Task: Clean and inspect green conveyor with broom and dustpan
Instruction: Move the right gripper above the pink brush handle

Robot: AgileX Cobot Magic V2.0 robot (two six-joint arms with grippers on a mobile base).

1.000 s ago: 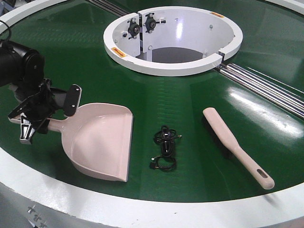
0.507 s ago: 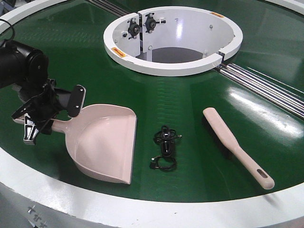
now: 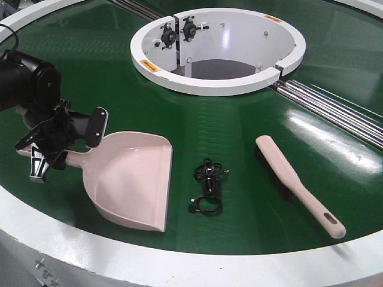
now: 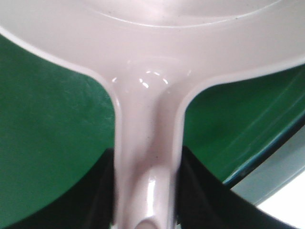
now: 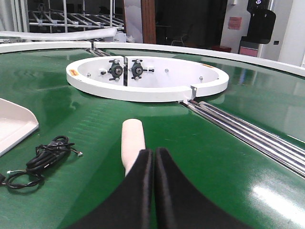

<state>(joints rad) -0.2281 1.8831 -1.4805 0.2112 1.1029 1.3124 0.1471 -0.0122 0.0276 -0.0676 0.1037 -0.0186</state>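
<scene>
The beige dustpan (image 3: 131, 179) lies on the green conveyor (image 3: 90, 72) at the front left, its mouth toward the right. My left gripper (image 3: 64, 146) is shut on the dustpan's handle; in the left wrist view the handle (image 4: 145, 157) runs between the black fingers (image 4: 90, 200). The broom (image 3: 296, 182) lies flat on the belt at the right, handle end toward the rim. In the right wrist view my right gripper (image 5: 153, 160) has its jaws pressed together, empty, with the broom's rounded end (image 5: 132, 138) just beyond them. That gripper is outside the front view.
A tangle of black cable (image 3: 208, 185) lies on the belt between dustpan and broom. The white ring-shaped hub (image 3: 218, 48) stands at the back, with metal rails (image 3: 335, 104) running off to the right. The white outer rim (image 3: 179, 263) bounds the near edge.
The left gripper has shifted slightly right, sliding the dustpan a little to the right. Since half a second ago nothing has visibly moved.
</scene>
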